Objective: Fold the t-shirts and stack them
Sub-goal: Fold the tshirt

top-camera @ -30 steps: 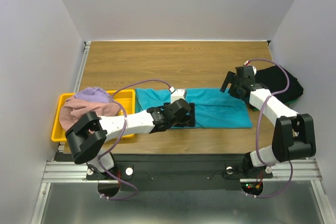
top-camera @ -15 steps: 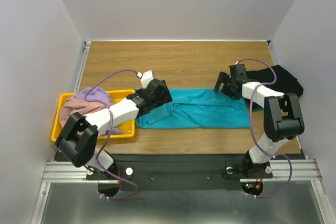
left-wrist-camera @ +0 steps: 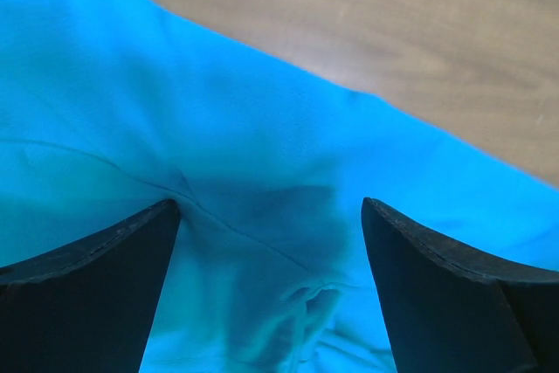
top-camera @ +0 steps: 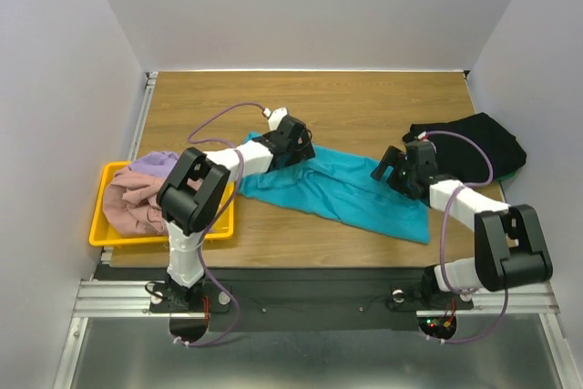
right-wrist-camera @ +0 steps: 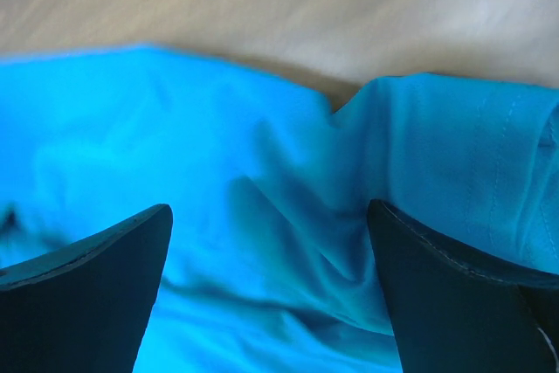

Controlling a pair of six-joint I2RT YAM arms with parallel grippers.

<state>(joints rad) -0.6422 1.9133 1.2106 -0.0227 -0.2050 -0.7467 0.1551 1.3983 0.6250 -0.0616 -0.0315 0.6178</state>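
Observation:
The teal t-shirt (top-camera: 342,190) lies folded into a long strip, slanting from back left to front right on the wooden table. My left gripper (top-camera: 296,146) is open over its back left end; in the left wrist view the jaws (left-wrist-camera: 271,207) straddle a small bunched fold of teal cloth (left-wrist-camera: 262,172). My right gripper (top-camera: 393,168) is open over the strip's right part; its wrist view (right-wrist-camera: 271,207) shows creased teal cloth (right-wrist-camera: 288,216) between the jaws. The black t-shirt (top-camera: 474,138) lies folded at the right, with a bit of green (top-camera: 518,170) under it.
A yellow tray (top-camera: 97,223) stands at the front left with a dusty pink shirt (top-camera: 132,205) and a lavender shirt (top-camera: 157,166) heaped in it. The enclosure walls close in the table on three sides.
The teal strip has swung from straight across to slanted, its left end pulled toward the back. My left gripper moved back and slightly left. My right gripper came nearer over the strip.

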